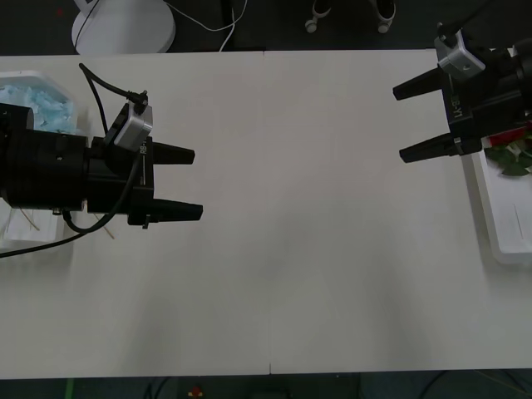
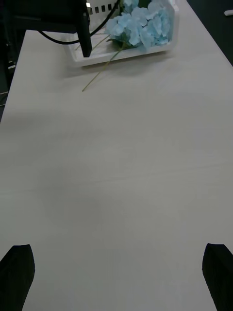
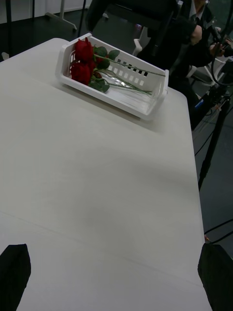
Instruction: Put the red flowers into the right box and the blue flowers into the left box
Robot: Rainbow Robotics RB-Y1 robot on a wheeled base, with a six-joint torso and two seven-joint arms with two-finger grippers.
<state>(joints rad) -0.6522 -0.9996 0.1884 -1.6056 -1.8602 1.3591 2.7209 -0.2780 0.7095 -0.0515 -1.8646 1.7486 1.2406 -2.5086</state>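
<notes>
Both boxes filled, both arms hanging free over the table.

The white table (image 1: 274, 208) is bare in the middle. The left box (image 2: 145, 51) sits at its left edge with the blue flowers (image 2: 141, 22) inside, 1 stem poking over the rim; the right box (image 3: 114, 80) at the right edge holds the red flowers (image 3: 82, 63). The left gripper (image 1: 184, 183) and right gripper (image 1: 416, 120) both gape wide, holding nothing. Risk, I'd say: a retreating arm snagging that loose stem and dragging flowers out.

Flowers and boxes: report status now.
Left gripper and right gripper open, empty. Red flowers in right box; blue flowers in left box. Nothing between.
</notes>
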